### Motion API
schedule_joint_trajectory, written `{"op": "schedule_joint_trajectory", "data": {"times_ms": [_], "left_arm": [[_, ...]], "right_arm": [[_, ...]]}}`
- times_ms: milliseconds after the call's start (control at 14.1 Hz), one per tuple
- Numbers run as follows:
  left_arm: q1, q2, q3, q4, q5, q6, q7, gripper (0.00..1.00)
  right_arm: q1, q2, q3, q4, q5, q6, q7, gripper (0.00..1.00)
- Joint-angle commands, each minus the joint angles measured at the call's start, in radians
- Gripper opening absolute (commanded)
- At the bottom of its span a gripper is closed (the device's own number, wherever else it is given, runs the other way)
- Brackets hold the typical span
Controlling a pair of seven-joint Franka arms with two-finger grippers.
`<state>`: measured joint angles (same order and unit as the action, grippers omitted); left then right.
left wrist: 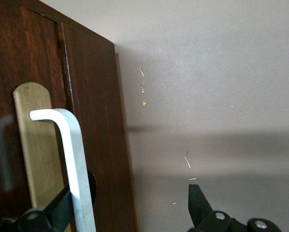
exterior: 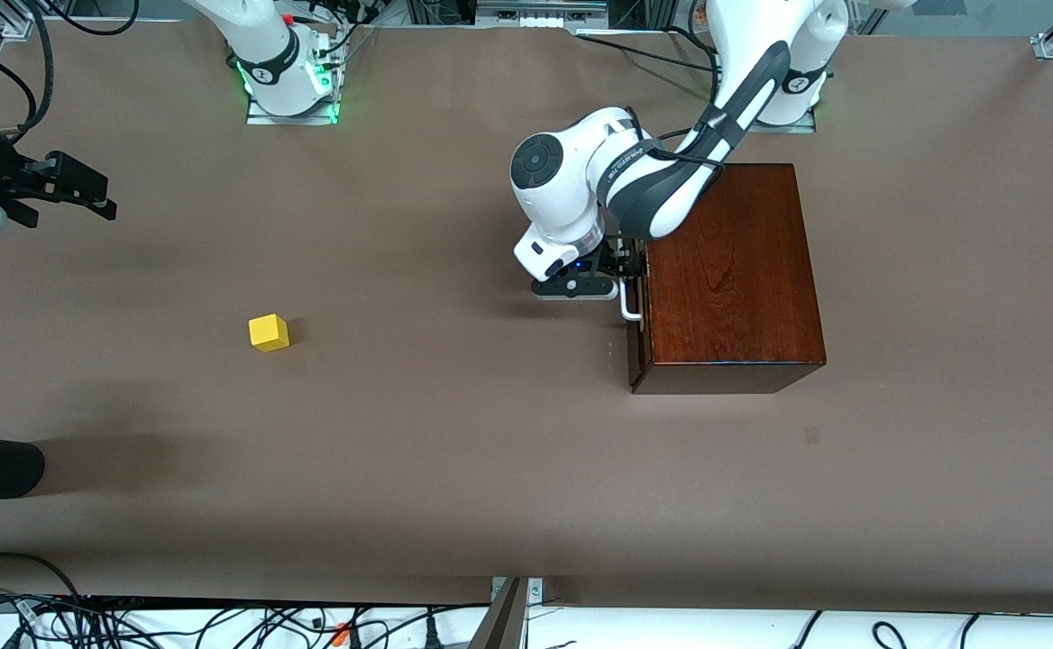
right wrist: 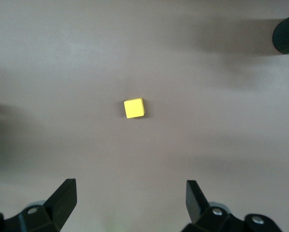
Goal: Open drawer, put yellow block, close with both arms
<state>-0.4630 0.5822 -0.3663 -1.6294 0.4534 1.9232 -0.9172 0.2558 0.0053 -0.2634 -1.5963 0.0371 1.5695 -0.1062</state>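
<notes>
One desk (exterior: 454, 469), matte brown, fills the front view. On it sit one box, one drawer and one block; two arms work over it.

The box (exterior: 729, 270) is the largest thing, at centre right of the front view: a glossy dark mahogany block with visible grain. Its drawer (exterior: 636, 347) is shut, the reddish-brown front flush with the box. The front carries a pale wood plate (left wrist: 35, 154) with a rounded end and a white bar handle (exterior: 630, 305) bent in a U.

The left arm (exterior: 671, 171) comes from its base at upper right, white shells with black joints, folds down across the box's upper corner and turns its wrist toward the drawer front. The left end effector (exterior: 627, 270) is at the handle with its fingers apart: in the left wrist view one black finger (left wrist: 62, 208) lies against the white bar, the other stands clear of it over the bare desk.

The right arm's base (exterior: 285, 77) shows at upper left, lit green. The right end effector (exterior: 71, 189) hangs at the left edge of the front view, over bare desk, fingers wide apart and holding nothing.

The block (exterior: 269, 332), a small bright yellow cube with crisp edges, lies on the desk at centre left, well apart from the box.
</notes>
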Motion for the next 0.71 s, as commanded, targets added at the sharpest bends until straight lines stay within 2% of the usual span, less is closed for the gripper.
{"op": "schedule_joint_trajectory", "data": {"times_ms": [0,636], "left_arm": [[-0.002,0.019,0.0,0.008,0.025,0.022,-0.019,1.0],[-0.031,0.048,-0.002,0.04,0.024,0.023,-0.065,1.0]], "right_arm": [[-0.009,0.008,0.0,0.024,0.018,-0.019,0.002,1.0],[-0.007,0.008,0.0,0.024,0.015,-0.017,0.0,1.0]]}}
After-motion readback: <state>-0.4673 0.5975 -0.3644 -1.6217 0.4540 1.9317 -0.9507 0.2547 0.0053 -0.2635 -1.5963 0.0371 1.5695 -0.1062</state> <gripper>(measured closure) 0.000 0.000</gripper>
